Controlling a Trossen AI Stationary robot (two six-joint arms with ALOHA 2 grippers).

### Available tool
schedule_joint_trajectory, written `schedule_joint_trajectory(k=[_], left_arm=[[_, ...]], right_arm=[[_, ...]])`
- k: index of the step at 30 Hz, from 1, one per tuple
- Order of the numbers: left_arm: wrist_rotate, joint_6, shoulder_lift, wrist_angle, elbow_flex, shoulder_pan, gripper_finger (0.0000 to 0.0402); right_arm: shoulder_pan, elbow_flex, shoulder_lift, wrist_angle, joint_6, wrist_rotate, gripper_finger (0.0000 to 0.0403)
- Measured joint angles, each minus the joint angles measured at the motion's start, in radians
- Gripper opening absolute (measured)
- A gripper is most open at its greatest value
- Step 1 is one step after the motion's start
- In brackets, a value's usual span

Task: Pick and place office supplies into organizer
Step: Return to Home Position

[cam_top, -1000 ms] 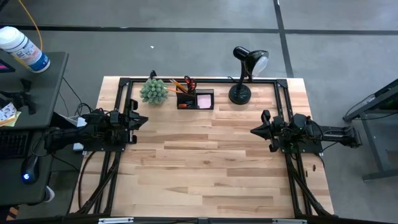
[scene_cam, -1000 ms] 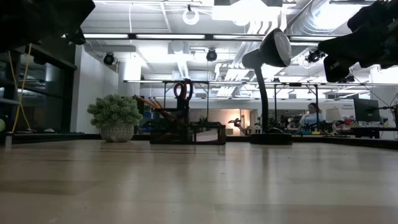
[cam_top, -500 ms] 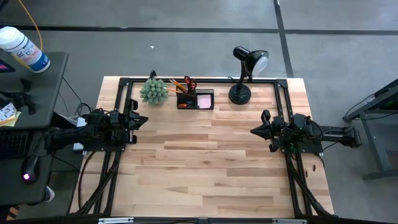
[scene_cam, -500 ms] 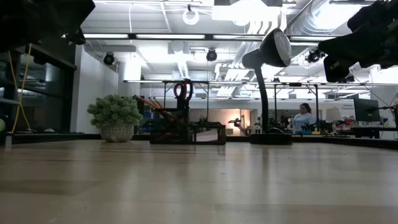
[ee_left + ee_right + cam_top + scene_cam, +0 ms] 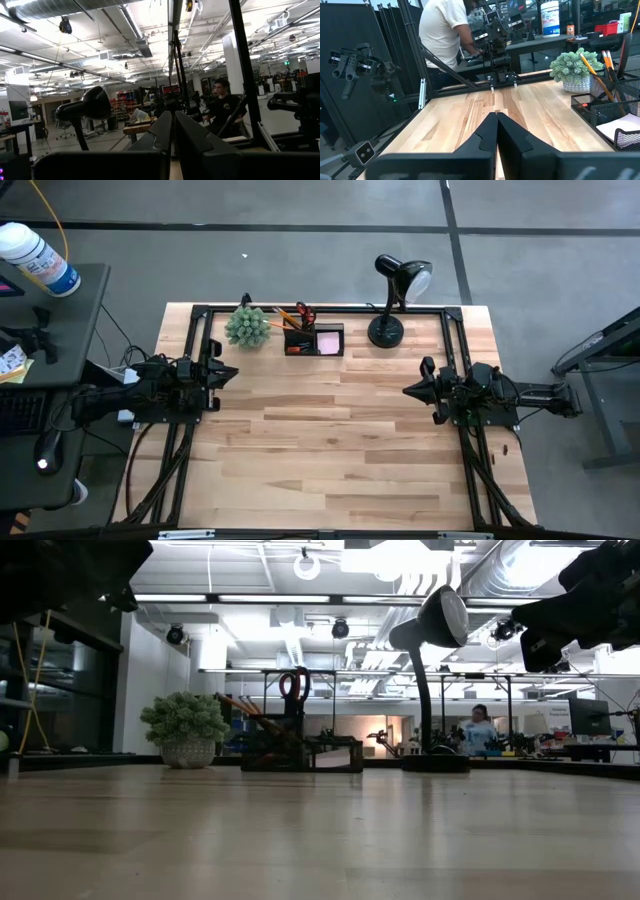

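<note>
High view: the organizer (image 5: pixel 313 340) sits at the table's far edge with the scissors (image 5: pixel 305 313) and pencils (image 5: pixel 283 314) inside. The left gripper (image 5: pixel 230 372) and right gripper (image 5: pixel 409 391) hover at opposite sides.

Low view: the scissors stand tall, so a bump could tip them out.

Wrist views: the 2 grippers are clenched, holding nothing.

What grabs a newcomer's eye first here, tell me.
The black organizer at the far edge of the table, pencils and red-handled scissors sticking up from it, between a green plant and a black desk lamp. The left gripper and right gripper sit shut at opposite sides.
</note>
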Motion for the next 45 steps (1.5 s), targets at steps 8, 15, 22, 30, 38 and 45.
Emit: schedule_joint_trajectory(k=[8,15,22,30,38,45], left_arm=[[0.0,0.0,0.0,0.0,0.0,0.0,0.0012],[0.0,0.0,0.0,0.0,0.0,0.0,0.0012],[0.0,0.0,0.0,0.0,0.0,0.0,0.0012],[0.0,0.0,0.0,0.0,0.0,0.0,0.0012],[0.0,0.0,0.0,0.0,0.0,0.0,0.0012],[0.0,0.0,0.0,0.0,0.0,0.0,0.0012]], right_arm=[[0.0,0.0,0.0,0.0,0.0,0.0,0.0003],[0.0,0.0,0.0,0.0,0.0,0.0,0.0004],[0.0,0.0,0.0,0.0,0.0,0.0,0.0002],[0.0,0.0,0.0,0.0,0.0,0.0,0.0003],[0.0,0.0,0.0,0.0,0.0,0.0,0.0004],[0.0,0.0,0.0,0.0,0.0,0.0,0.0003]])
